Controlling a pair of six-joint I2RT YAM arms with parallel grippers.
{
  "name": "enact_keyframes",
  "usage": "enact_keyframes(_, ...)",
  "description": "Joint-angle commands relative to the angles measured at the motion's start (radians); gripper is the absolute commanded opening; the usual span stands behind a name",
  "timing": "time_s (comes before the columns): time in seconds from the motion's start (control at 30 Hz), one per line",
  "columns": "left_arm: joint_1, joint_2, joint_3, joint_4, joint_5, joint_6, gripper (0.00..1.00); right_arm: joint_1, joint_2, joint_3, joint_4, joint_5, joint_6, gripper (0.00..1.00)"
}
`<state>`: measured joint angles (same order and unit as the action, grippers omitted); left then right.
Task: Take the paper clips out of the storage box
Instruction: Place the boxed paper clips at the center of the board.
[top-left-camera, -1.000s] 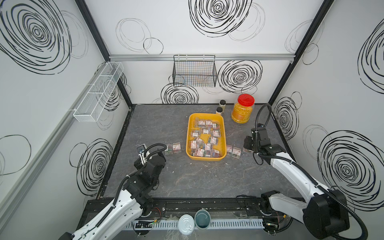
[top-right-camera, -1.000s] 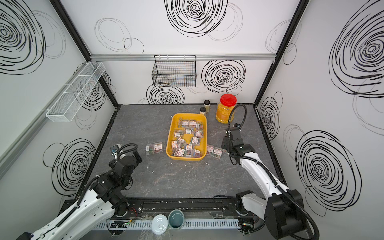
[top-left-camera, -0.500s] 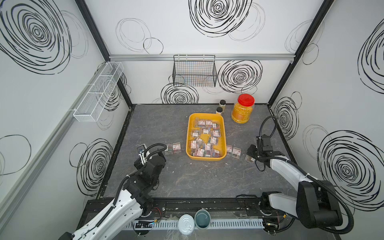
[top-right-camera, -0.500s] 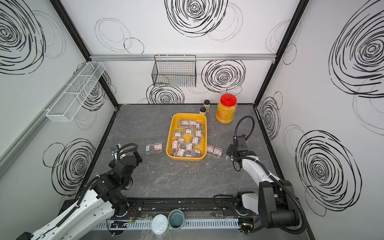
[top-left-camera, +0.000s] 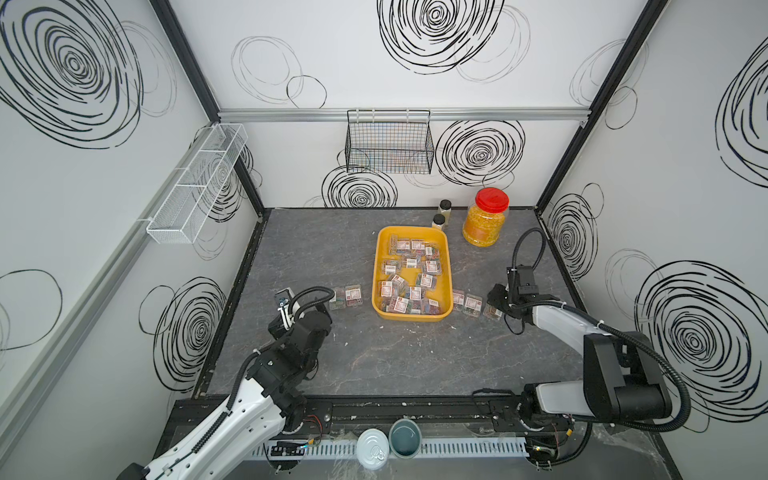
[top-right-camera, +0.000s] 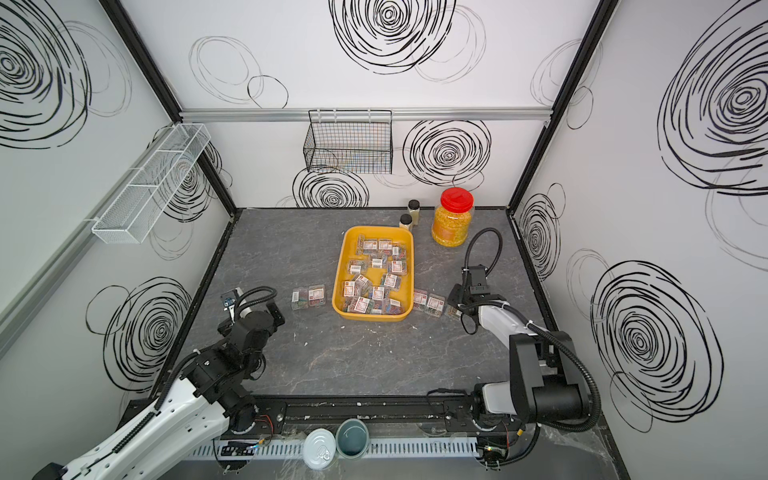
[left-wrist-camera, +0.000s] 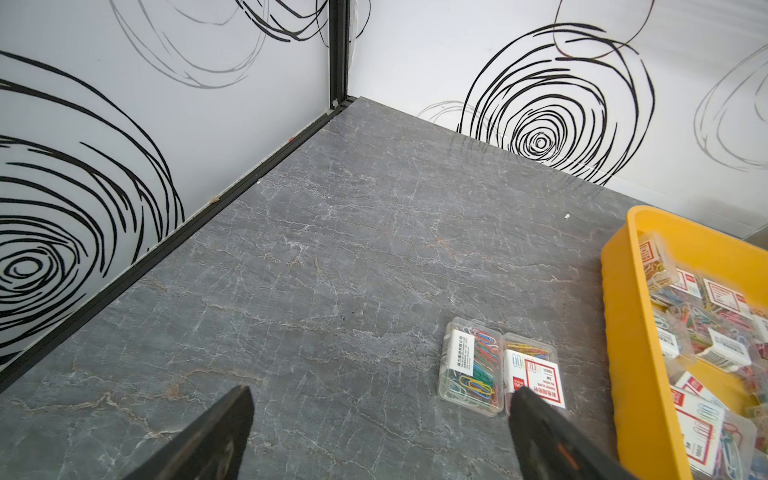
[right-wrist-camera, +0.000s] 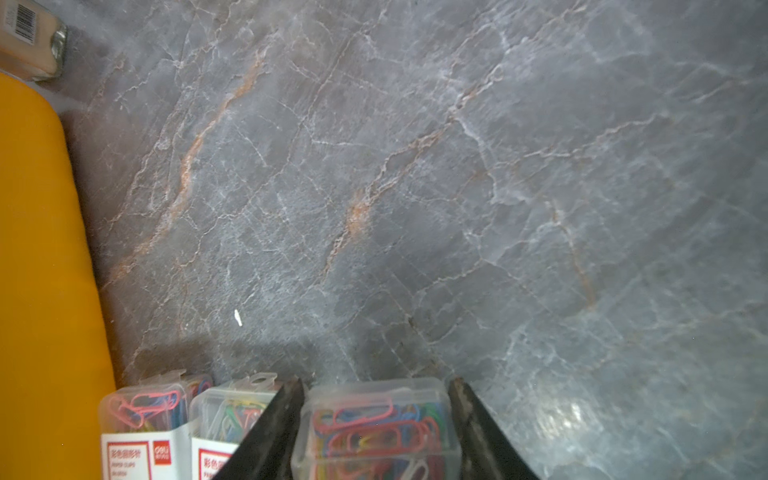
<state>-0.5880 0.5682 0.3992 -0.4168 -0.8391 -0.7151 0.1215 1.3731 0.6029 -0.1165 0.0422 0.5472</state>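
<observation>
Showing the cell from above, both top views place the storage box (top-left-camera: 411, 316) (top-right-camera: 370, 318) at the middle of the grey table (top-left-camera: 374, 365), its long sides running near to far. Most of the paper clips (top-left-camera: 426, 280) lie inside it in a loose, overlapping layer.

Two cases (top-left-camera: 346, 296) (left-wrist-camera: 498, 370) lie side by side on the table just left of the box. Another two cases (top-left-camera: 467, 300) (right-wrist-camera: 183, 424) lie just right of its near right corner.

The right gripper (right-wrist-camera: 374, 382) is low over the table to the right of that second pair. Its jaws are closed on the two sides of a fifth case (right-wrist-camera: 376, 428) (top-left-camera: 493, 311), which sits just beside the pair. Whether this case rests on the table cannot be told.

The left gripper (left-wrist-camera: 380, 392) is over bare table near the left pair, its jaws spread wide with nothing between them.

Beyond the far right corner of the box stand two black-capped bottles (top-left-camera: 441, 214) and a red-lidded jar (top-left-camera: 485, 220). A black wire basket (top-left-camera: 388, 141) hangs on the far wall.
</observation>
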Motion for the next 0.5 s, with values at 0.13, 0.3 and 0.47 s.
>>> enact_keyframes(0.13, 0.000, 0.007, -0.001, 0.021, -0.021, -0.005, 0.99, 0.037, -0.003, 0.009, -0.001, 0.031, 0.031, 0.47)
enact_keyframes(0.3, 0.001, 0.006, -0.002, 0.023, -0.021, -0.004, 0.99, 0.053, -0.022, 0.004, -0.004, 0.062, 0.044, 0.61)
enact_keyframes(0.47, -0.001, 0.006, -0.003, 0.022, -0.022, -0.004, 0.99, 0.053, -0.044, -0.014, 0.015, 0.033, 0.060, 0.69)
